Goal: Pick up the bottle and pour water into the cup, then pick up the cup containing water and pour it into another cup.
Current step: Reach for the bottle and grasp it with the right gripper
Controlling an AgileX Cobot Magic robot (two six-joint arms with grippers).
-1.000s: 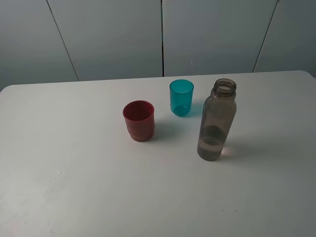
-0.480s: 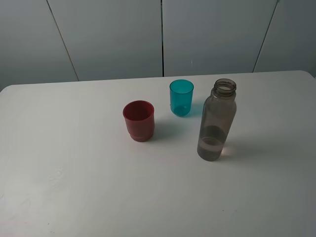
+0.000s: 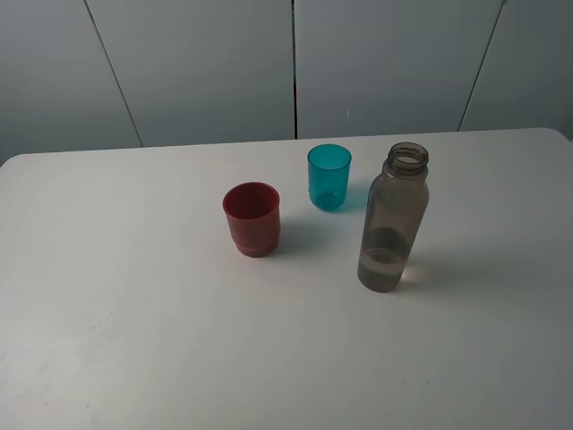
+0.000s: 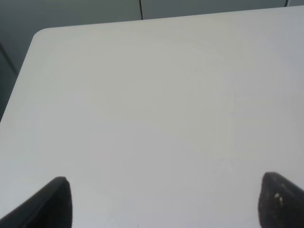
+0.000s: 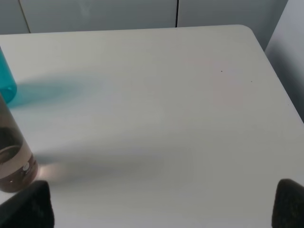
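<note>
Three items upright on tabletop (image 3: 134, 313): bottle (image 3: 394, 219) at right, little water (image 3: 383, 269) inside; teal cup (image 3: 329, 176) behind it to left; red cup (image 3: 252, 219) left of teal cup, apart. Left claw (image 4: 166, 202) wide; right claw (image 5: 159, 204) wide.

Translucent plastic bottle (image 3: 394, 219), translucent teal cup (image 3: 329, 176), opaque red cup (image 3: 252, 218), matt table (image 3: 134, 340)
</note>
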